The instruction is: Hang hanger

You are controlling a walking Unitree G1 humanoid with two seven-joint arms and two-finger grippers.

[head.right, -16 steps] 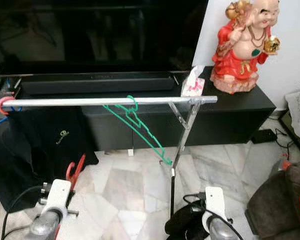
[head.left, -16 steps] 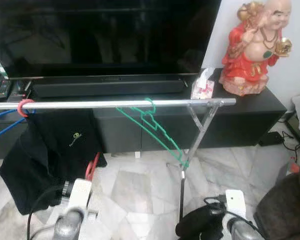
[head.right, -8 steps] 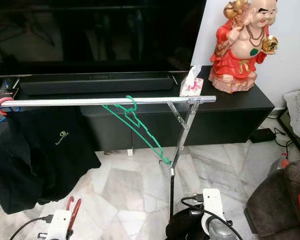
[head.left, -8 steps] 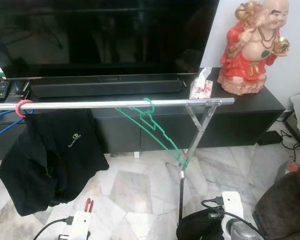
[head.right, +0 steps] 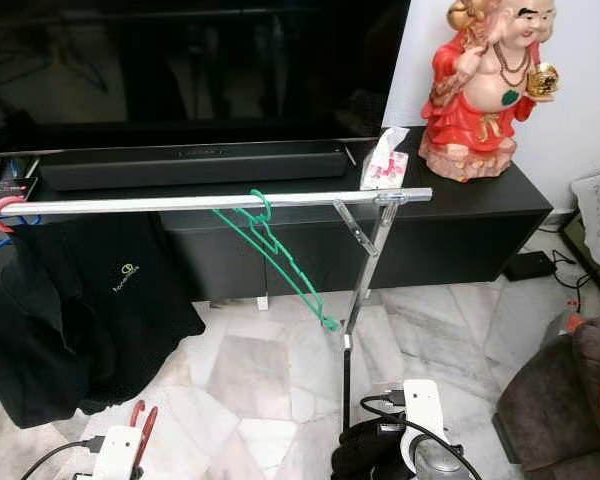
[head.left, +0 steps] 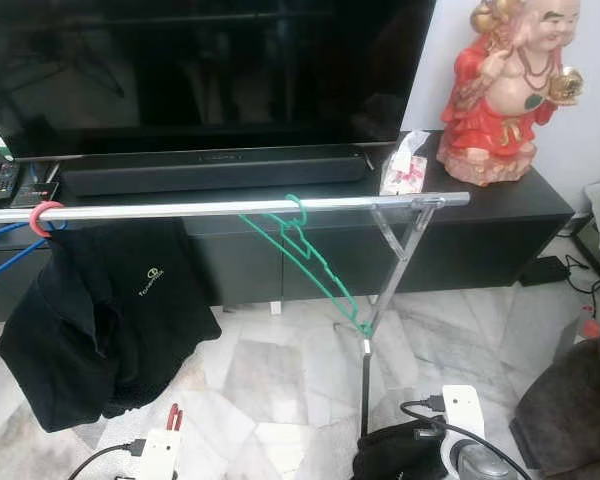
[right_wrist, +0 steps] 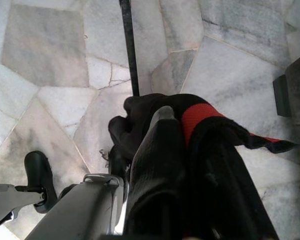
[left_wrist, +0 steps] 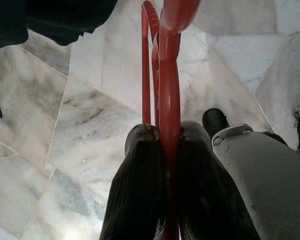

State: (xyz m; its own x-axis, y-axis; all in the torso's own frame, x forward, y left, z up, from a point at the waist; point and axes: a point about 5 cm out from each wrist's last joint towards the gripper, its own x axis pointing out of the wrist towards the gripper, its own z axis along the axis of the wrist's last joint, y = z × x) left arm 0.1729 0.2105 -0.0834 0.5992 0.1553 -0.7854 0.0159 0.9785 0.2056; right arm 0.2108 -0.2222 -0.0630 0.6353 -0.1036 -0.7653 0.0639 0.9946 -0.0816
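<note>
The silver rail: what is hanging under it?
Under the silver rail hang an empty green hanger and a black shirt on a red hanger, most of which the shirt covers. A blue hanger pokes out beside it.

Four hangers: a green hanger (head.left: 305, 252) at twelve o'clock, a pink hanger (head.left: 42, 215) at ten, a blue hanger beside it, a red hanger (left_wrist: 162, 75) at seven. One black shirt (head.left: 105, 315), one statue (head.left: 510, 95), one tissue box (head.left: 405, 175), one rail (head.left: 220, 208).

Floor (head.left: 270, 375): pale grey-veined marble slabs. Far side: low black TV cabinet (head.left: 480, 235) carrying a large dark television (head.left: 200, 70), a black soundbar (head.left: 215, 170), a tissue box (head.left: 404, 170) and, far right, a red figurine (head.left: 505, 95) against a white wall (head.left: 595, 140)
</note>
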